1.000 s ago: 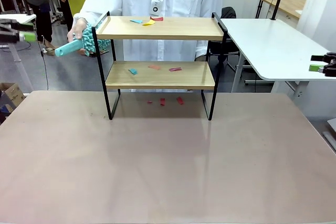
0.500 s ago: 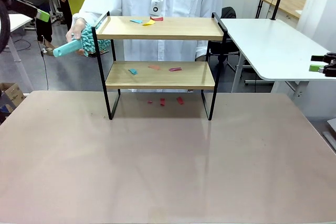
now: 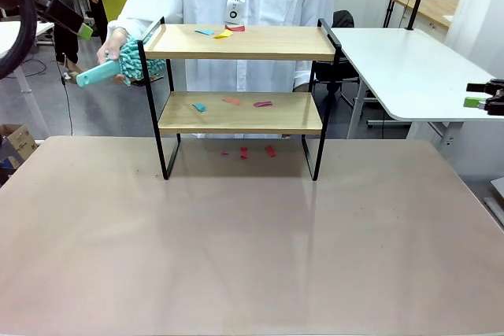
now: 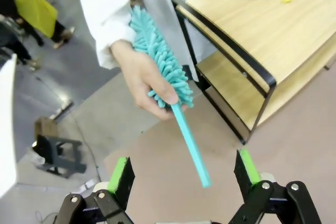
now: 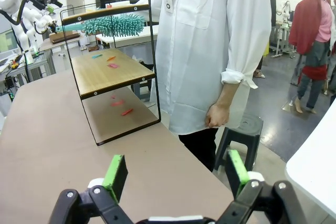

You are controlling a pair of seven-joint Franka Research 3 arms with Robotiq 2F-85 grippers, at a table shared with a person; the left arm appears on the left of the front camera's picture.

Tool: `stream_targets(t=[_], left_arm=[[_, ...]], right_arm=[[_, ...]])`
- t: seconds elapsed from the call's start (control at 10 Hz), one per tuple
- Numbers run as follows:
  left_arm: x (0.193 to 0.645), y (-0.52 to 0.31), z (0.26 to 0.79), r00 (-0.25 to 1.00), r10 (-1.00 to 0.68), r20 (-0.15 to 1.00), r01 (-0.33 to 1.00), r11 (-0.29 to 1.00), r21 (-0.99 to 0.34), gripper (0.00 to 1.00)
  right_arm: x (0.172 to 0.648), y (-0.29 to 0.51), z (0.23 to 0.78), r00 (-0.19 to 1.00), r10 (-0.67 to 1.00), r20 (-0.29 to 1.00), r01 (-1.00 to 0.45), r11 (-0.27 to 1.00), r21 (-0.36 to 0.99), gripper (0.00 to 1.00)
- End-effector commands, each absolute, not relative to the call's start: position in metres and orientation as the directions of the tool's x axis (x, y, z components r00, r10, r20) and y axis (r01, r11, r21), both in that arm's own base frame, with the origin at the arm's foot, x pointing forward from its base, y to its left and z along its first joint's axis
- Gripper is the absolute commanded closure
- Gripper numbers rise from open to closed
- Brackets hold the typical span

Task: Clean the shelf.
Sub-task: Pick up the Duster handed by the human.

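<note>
The small two-tier shelf of light wooden boards in a thin black frame (image 3: 276,41) stands at the far middle of the pinkish-beige table (image 3: 236,257), right in front of the person in the white coat. Coloured paper scraps lie on its top board (image 3: 220,32), on its lower board (image 3: 232,102) and on the table beneath it (image 3: 244,151).

Off the shelf's left end, the person's hand (image 4: 139,77) grips the fluffy teal microfibre duster (image 4: 157,61) by its head, the thin handle pointing out at the left gripper (image 4: 184,170). That gripper's jaws stand wide apart and hold nothing. In the left wrist view the handle's tip lies between the green pads (image 4: 119,174), though I cannot tell whether it has reached their depth. The right gripper (image 5: 173,174) is also spread and empty, well off to the right of the shelf.

This looks like a handover. To do it well, I would centre the handle between the pads, turn the jaws square across it, and close partway up the handle, clear of the person's fingers. The pull should come only once the hand lets go.
</note>
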State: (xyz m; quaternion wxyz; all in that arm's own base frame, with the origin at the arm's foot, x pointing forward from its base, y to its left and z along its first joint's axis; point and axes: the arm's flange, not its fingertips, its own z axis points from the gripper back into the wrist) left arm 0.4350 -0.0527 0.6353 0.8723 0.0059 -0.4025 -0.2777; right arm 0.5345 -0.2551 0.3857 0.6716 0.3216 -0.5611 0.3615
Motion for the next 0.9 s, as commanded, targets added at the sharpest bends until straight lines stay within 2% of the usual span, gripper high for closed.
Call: stream_targets(t=[0.0, 0.3, 0.4, 0.8], left_arm=[[0.436, -0.049, 0.636, 0.498, -0.489, 0.716, 0.501, 0.836, 0.222, 0.0], [0.435, -0.054, 0.636, 0.514, -0.495, 0.701, 0.494, 0.838, 0.23, 0.0], [0.435, -0.065, 0.632, 0.567, -0.449, 0.691, 0.389, 0.885, 0.256, 0.0], [0.447, -0.084, 0.604, 0.724, -0.417, 0.549, 0.372, 0.907, 0.199, 0.0]], right_arm=[[0.536, -0.254, 0.387, 0.107, 0.129, 0.986, -0.846, 0.534, 0.022, 0.0], [0.536, -0.254, 0.387, 0.107, 0.129, 0.986, -0.846, 0.534, 0.022, 0.0], [0.536, -0.254, 0.387, 0.107, 0.129, 0.986, -0.846, 0.534, 0.022, 0.0], [0.536, -0.254, 0.387, 0.107, 0.129, 0.986, -0.846, 0.534, 0.022, 0.0]])
